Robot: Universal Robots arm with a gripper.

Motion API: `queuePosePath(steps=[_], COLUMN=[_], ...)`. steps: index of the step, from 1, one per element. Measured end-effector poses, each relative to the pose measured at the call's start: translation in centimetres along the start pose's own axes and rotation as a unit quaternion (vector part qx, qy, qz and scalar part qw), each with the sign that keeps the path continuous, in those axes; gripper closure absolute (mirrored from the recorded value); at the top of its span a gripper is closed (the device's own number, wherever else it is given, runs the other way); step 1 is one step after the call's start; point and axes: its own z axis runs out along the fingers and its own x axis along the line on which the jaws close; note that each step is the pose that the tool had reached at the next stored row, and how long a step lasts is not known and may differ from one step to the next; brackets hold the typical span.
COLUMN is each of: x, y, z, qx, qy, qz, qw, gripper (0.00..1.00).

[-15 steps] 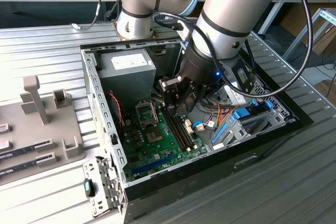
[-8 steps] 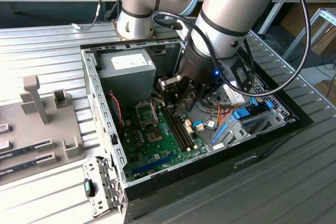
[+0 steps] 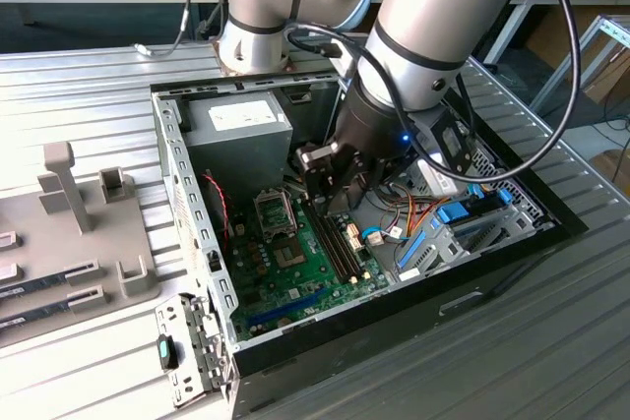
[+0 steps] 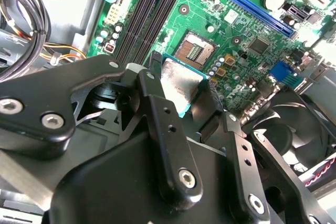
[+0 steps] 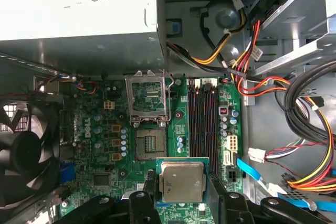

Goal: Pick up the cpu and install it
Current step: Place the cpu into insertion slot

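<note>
On the exterior view's left, a grey fixture plate (image 3: 98, 233) with upright posts lies on the ribbed metal table (image 3: 551, 341). Just to its right is the open computer case (image 3: 182, 194). A grey power supply (image 3: 236, 130) sits in the case's upper left corner and a green motherboard (image 3: 295, 277) lies on its floor. At the centre of the frame the gripper (image 3: 335, 199) hangs over the motherboard, near the 4 memory slots (image 3: 345, 243). Further right are blue-tabbed drive bays (image 3: 453, 228) and loose coloured cables (image 3: 413, 211).

In both wrist views the gripper's 2 fingers (image 5: 150, 187) are drawn in narrowly, pinching the cpu (image 5: 182, 181) (image 4: 181, 85) by opposite edges with its silver top facing the camera. The cpu is over the board, near the bare socket (image 5: 148, 142) but apart from it and not seated. The silver socket frame (image 5: 148, 98) is hinged open.
</note>
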Motion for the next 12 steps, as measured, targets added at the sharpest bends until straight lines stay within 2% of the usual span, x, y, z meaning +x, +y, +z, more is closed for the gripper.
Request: queuePosePath(steps=[12], x=[-0.03], y=[-0.03], z=[0.75], qx=[0.0000], qy=[0.0000], qz=[0.000], qw=[1.00000], gripper=[0.53])
